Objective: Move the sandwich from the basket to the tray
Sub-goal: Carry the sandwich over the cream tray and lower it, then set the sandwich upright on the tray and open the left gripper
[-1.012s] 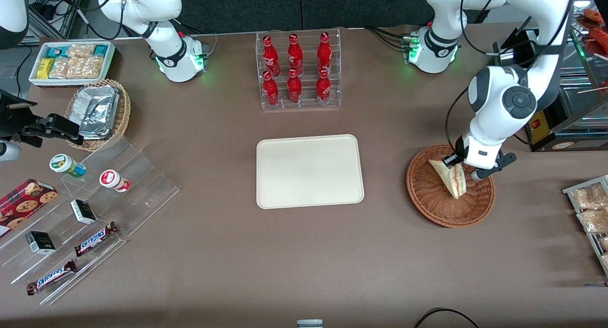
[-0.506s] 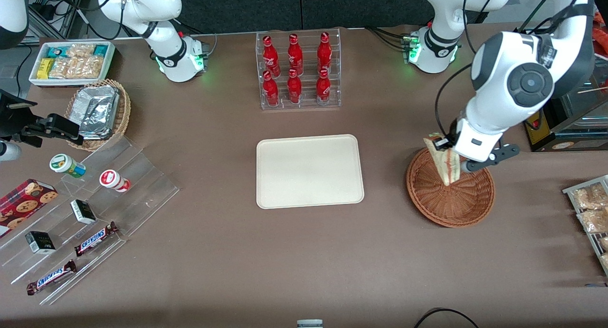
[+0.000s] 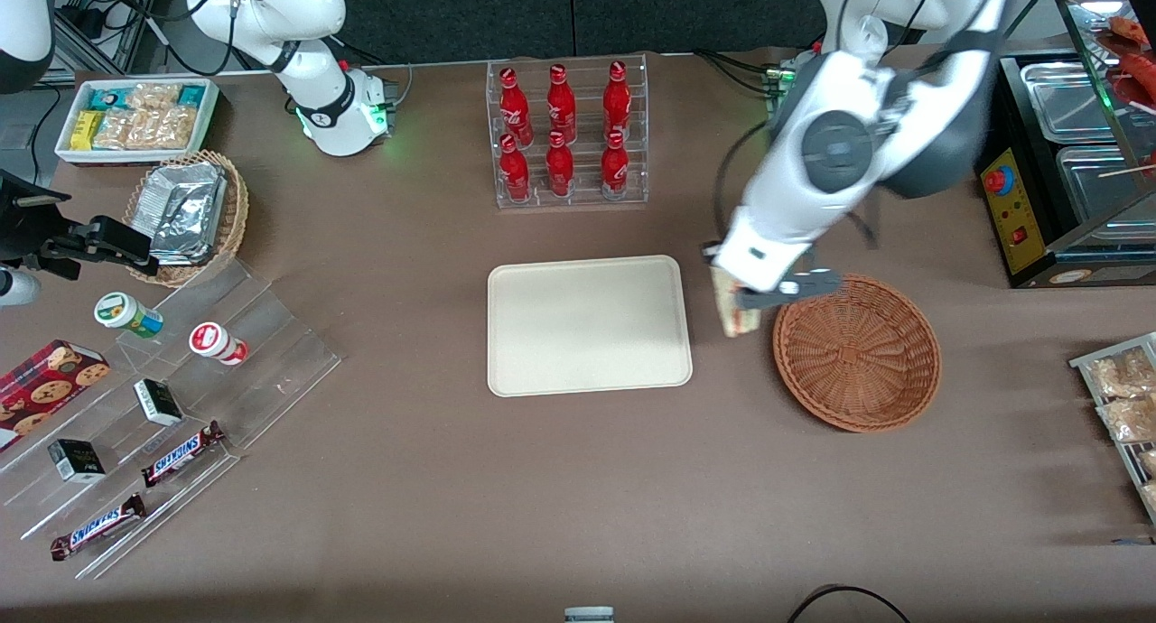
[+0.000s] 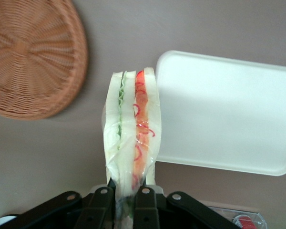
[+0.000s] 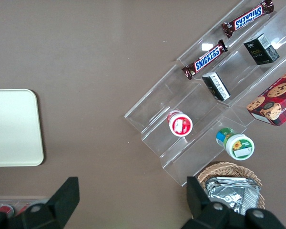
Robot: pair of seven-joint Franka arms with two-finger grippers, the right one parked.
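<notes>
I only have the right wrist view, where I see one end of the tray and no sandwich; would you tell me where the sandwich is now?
Observer: The hand is shut on the sandwich, in the air between the basket and the tray.
Operator: Thank you. Is anything left in the basket?
Observer: No, the front view shows bare wicker inside.
Operator: Is anything lying on the rest of the tray?
Observer: No, nothing lies anywhere on it in the front view.
Operator: How does the sandwich hang?
Observer: Pinched at one end, with its striped filling edge facing the left wrist camera.
</notes>
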